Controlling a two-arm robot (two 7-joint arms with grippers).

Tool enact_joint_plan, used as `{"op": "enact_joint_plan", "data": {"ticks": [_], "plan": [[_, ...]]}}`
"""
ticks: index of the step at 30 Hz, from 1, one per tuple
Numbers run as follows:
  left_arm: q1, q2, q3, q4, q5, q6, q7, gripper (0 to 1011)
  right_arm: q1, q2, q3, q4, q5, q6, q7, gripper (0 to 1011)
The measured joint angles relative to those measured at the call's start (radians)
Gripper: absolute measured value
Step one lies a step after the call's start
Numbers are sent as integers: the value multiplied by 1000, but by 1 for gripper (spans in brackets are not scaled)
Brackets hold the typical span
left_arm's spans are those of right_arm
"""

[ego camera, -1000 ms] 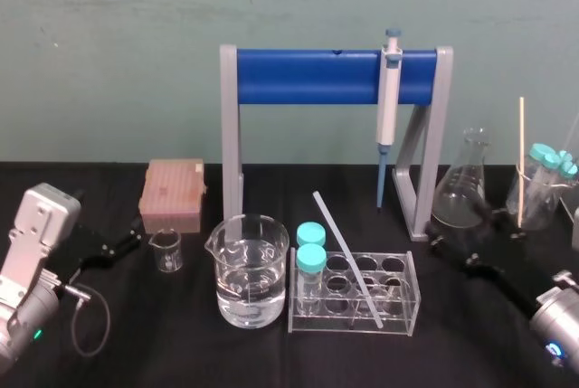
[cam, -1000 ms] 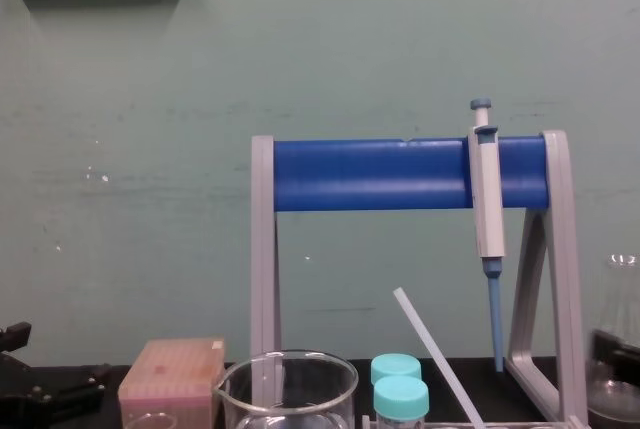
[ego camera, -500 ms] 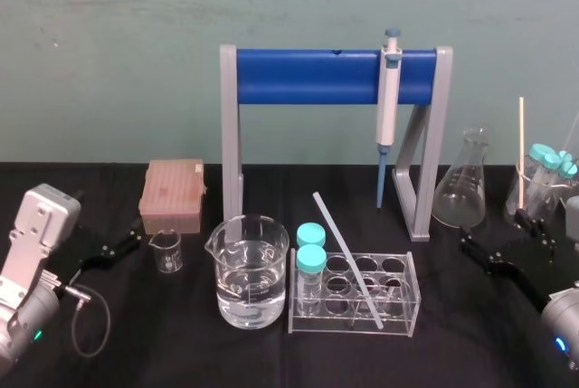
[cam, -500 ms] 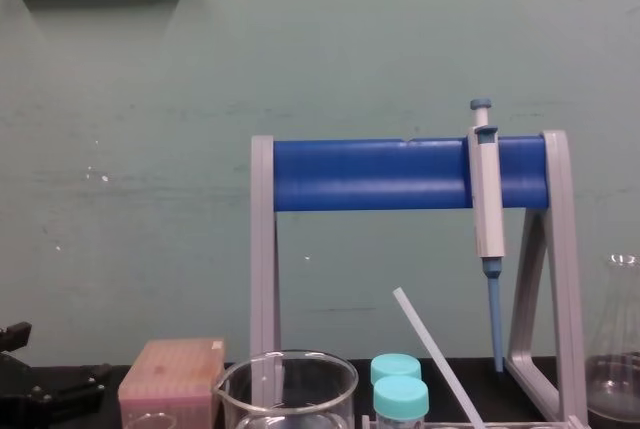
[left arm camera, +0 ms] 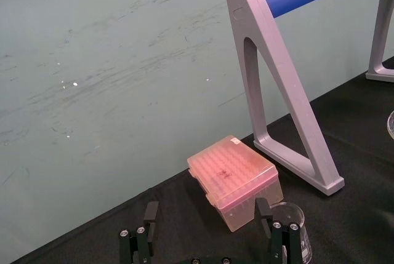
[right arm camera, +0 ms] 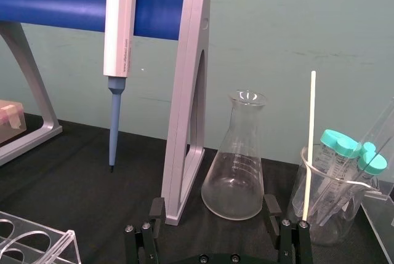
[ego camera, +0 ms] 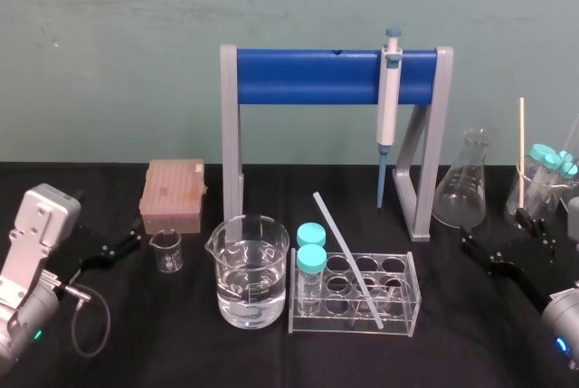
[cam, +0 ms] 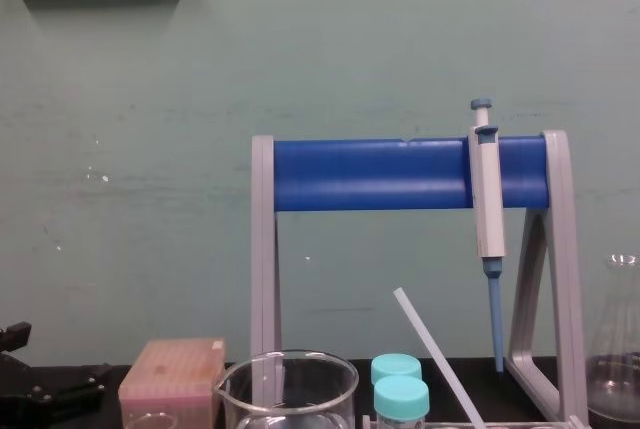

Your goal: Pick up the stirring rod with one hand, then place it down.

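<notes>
Table (ego camera: 181, 343): black, carries all the lab things, in front of a green wall.
Stand (ego camera: 308, 76): grey legs and a blue bar, upright at the back middle of the table.
Left gripper (left arm camera: 208, 215): low at the left side of the table, near the tip box; the jaws are apart and hold nothing.
Right gripper (right arm camera: 213, 208): low at the right side of the table, in front of the flask; the jaws are apart and hold nothing.
Beaker (ego camera: 249, 270): clear, with water, in front of the left leg of the stand.
Rack (ego camera: 398, 302): clear, just right of the beaker; two tubes (ego camera: 310, 248) with teal caps stand at its left end.
Flask (ego camera: 466, 184): clear, conical, right of the stand.
Tip box (ego camera: 172, 194): pink, at the back left.
Pipette (ego camera: 389, 103): hangs on the right end of the blue bar, tip down.
Rod (ego camera: 344, 252): whitish, leans in the rack; its lower end is in the front right part and its upper end points up and to the left. Well apart from both grippers.
Small beaker (ego camera: 166, 250): clear, just in front of the tip box.
</notes>
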Motion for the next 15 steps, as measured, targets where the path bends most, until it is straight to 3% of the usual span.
{"op": "enact_joint_plan", "data": {"ticks": [15], "plan": [[0,0,0,0,0,0,0,1000,-1,1,0,-2,1,-2,2,1003]]}}
